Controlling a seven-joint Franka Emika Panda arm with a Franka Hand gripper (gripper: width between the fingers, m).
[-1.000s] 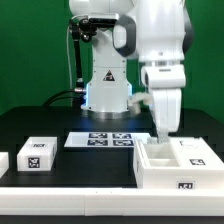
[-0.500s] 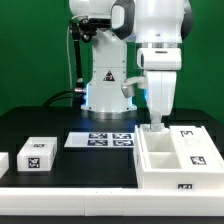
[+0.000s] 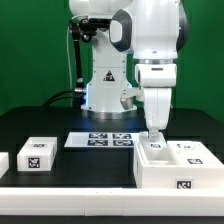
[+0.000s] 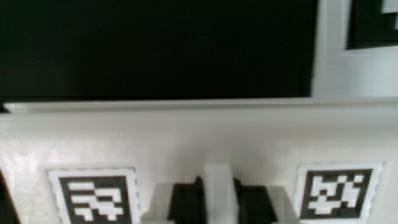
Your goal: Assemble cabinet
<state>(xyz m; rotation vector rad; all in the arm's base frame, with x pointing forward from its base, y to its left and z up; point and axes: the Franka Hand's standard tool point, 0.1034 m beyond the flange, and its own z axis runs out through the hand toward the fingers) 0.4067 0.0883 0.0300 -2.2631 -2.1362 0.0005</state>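
Cabinet sits on the black surface just beside the marker board, off that board's end toward the exterior view's right and a bit nearer the camera. We read it as lying open side up, with the compartments facing the ceiling and one tag on the front wall. Its long axis seems to run roughly parallel to the marker board's long edge, though foreshortening makes that a judgement. Gripper is down at the cabinet's rim, at the corner closest to the marker board. The fingers pinch the wall, though the wrist view shows just a white wall close up with two tags and a thin rib between dark gaps. Handling guess: hollow rigid plastic, so fairly light but bulky, smooth and likely slippery, not fragile. It looks too wide to span, so we would grip a thin outer wall or a divider. A corner hold may let it swing or tip, so nearer the wall's middle is safer. A small tagged block lies well apart, beyond the marker board's other end.
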